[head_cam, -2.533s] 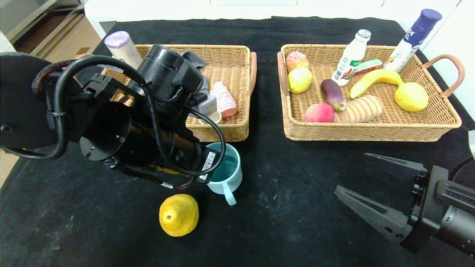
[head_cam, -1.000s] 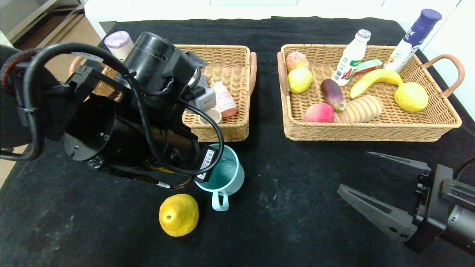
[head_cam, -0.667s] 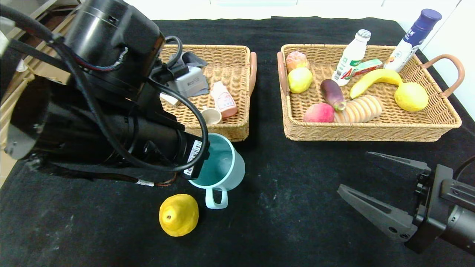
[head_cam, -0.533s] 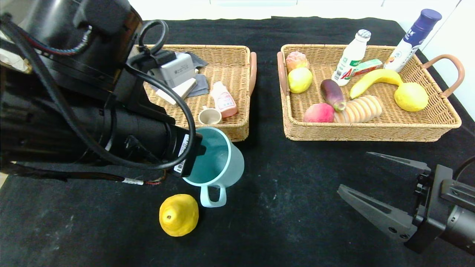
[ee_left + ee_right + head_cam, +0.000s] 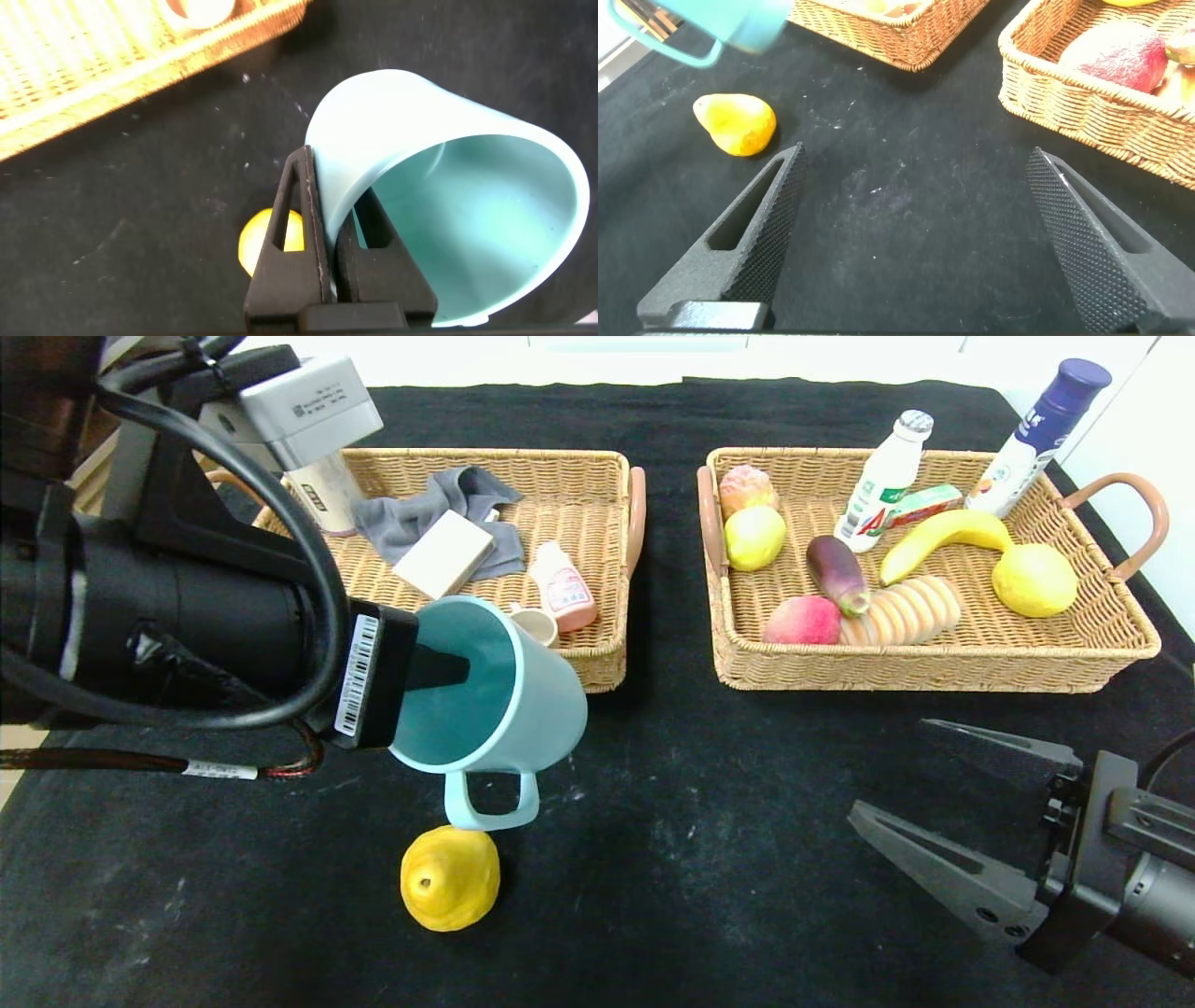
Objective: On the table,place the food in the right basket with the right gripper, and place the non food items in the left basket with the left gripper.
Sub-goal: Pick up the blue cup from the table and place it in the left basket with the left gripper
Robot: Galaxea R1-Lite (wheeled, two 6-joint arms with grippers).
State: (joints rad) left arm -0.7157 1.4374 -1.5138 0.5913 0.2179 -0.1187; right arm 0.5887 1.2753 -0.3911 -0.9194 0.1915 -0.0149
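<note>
Your left gripper (image 5: 334,210) pinched the teal mug (image 5: 485,686) by its rim, apparently lifted; your right gripper (image 5: 943,803) hung open, idle.

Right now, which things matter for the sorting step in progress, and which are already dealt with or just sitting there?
In play:
- light blue mug, lifted, pinched at its rim by the left end effector
- left basket, its destination
- yellow pear on the cloth
- right end effector, open
- right basket

Already sorted:
- grey cloth
- banana
- eggplant

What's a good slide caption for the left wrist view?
Left hand pinches the pale teal plastic mug's rim above the black tablecloth.
</note>
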